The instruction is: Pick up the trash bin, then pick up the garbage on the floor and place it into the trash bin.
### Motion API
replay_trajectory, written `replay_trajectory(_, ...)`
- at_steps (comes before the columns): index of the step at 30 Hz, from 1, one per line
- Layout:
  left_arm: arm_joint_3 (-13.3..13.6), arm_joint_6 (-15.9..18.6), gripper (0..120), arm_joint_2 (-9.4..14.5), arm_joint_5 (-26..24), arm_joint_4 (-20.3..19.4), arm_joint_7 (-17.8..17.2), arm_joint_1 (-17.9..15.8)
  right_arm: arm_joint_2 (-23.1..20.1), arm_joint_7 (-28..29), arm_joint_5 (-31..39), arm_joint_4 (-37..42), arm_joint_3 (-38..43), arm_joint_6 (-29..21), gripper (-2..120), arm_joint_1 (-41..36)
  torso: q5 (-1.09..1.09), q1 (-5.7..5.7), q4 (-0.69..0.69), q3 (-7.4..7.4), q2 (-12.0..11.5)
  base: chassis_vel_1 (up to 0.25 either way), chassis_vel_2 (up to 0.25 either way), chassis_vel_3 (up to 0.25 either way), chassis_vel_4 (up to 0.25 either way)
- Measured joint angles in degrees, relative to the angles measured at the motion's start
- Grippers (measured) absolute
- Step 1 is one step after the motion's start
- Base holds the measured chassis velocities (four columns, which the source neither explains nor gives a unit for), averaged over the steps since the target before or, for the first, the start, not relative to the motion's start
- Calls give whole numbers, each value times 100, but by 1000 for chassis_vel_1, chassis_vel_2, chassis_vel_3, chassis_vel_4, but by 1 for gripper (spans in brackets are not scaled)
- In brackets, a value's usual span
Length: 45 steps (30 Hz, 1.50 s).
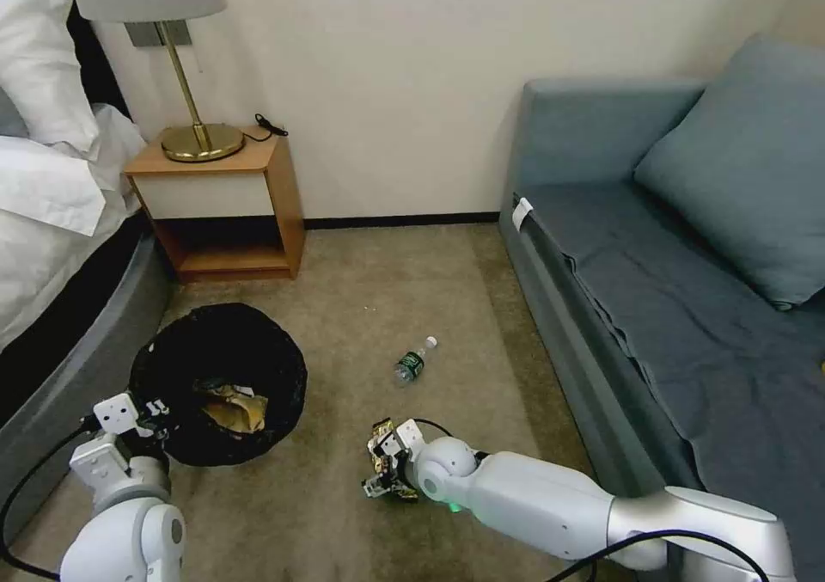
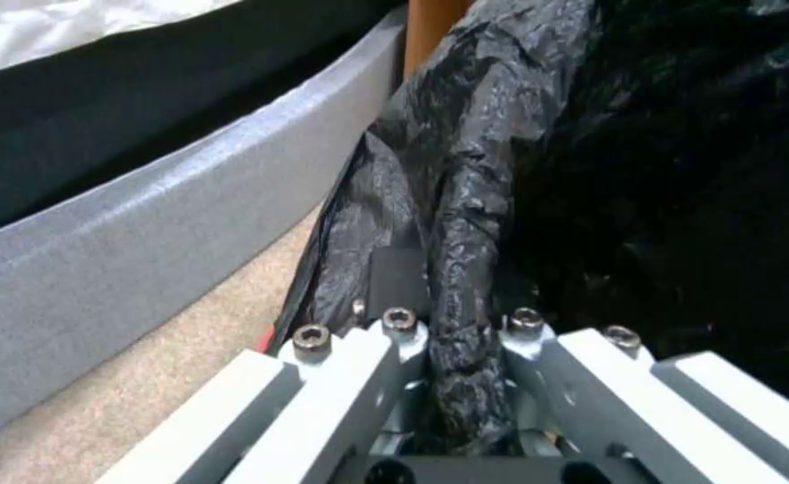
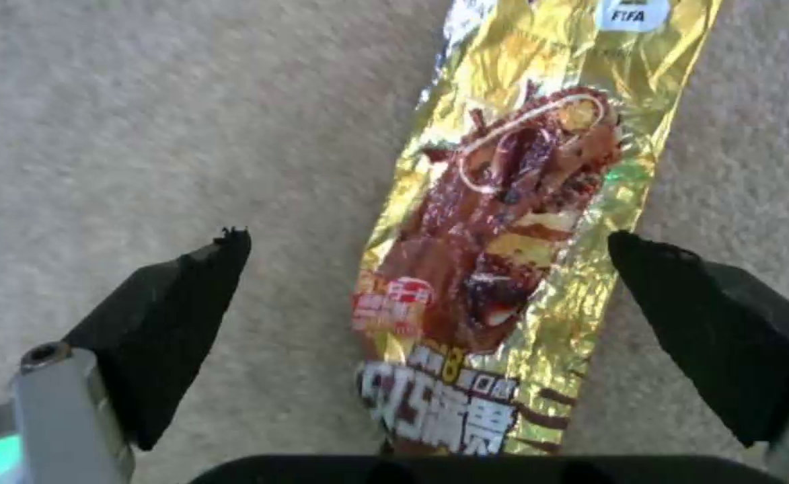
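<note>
We find the right gripper spread wide over the gold-brown wrapper, which lies flat on the carpet; its pads may skate over the foil. The left gripper pinches the trash bin by its bag, which could slip.

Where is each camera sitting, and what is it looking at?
Head view: high on the robot, looking down at the carpet, the trash bin, the bottle and both arms.
Left wrist view: on the left arm, looking along the left pincer, shut on the bin's black bag, beside the bed base.
Right wrist view: on the right arm, looking straight down past the open right pincer at the gold wrapper.
Shared: head and right wrist views both show the wrapper; head and left wrist both show the bin.
</note>
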Motion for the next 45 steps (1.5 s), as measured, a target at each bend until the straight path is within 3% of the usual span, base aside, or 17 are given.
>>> replay_trajectory(15,19,-2,2,-1,9,-18,0,-9,8,-97,-246,-179,-6,120,99,-21,0,0,0,0,0,0,0,0,0)
replay_trajectory(26,43,-9,2,0,30,-18,1,-29,22,-138,-355,-223,-50,234,73,-60,0,0,0,0,0,0,0,0,0)
replay_trajectory(34,57,-9,2,0,41,-18,4,-34,19,-164,-429,-248,-71,283,47,-78,0,0,0,0,0,0,0,0,0)
replay_trajectory(36,69,-9,2,0,41,-20,5,-33,16,-168,-448,-246,-76,300,34,-81,0,0,0,0,0,0,0,0,0)
replay_trajectory(43,74,-9,2,0,44,-20,6,-41,-10,-169,-481,-206,-81,354,20,-82,0,0,0,0,0,0,0,0,0)
replay_trajectory(45,81,-9,2,0,50,-5,10,-41,-73,-176,-489,-108,-80,390,11,-81,0,0,0,0,0,0,0,0,0)
